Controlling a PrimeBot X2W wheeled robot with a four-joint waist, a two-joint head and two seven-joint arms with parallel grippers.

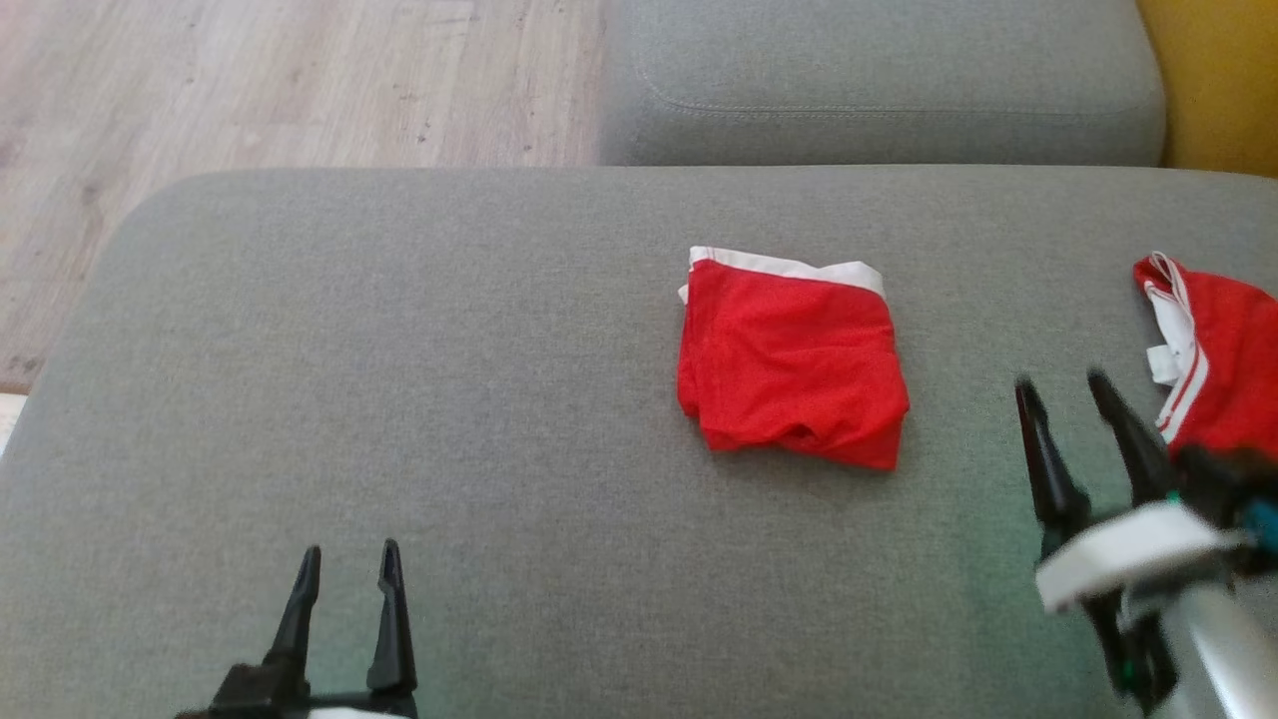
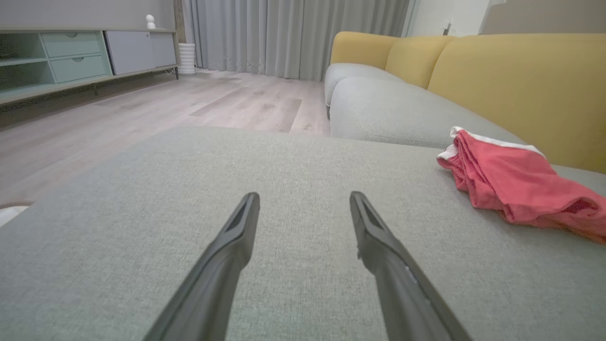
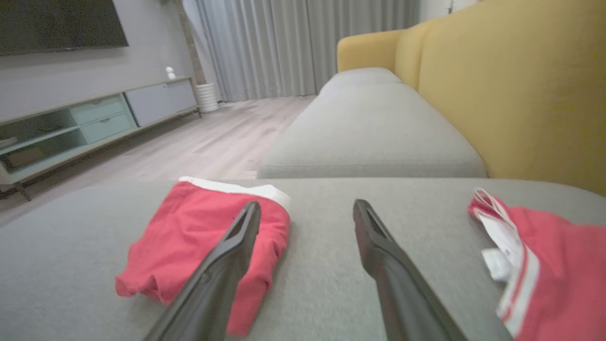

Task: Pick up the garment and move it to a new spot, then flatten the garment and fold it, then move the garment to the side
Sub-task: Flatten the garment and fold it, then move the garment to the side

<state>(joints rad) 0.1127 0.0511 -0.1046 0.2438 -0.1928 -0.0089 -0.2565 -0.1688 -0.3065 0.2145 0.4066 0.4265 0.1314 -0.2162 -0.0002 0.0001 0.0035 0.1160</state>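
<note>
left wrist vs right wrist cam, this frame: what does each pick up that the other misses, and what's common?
Left wrist: the left pincer, open above bare grey cushion.
Right wrist: the right pincer, open and holding nothing; a second red garment with white striped trim on its right; a dark wall screen.
Both: the folded red garment lying on the cushion, the curtain, the low cabinet and the yellow backrest.
</note>
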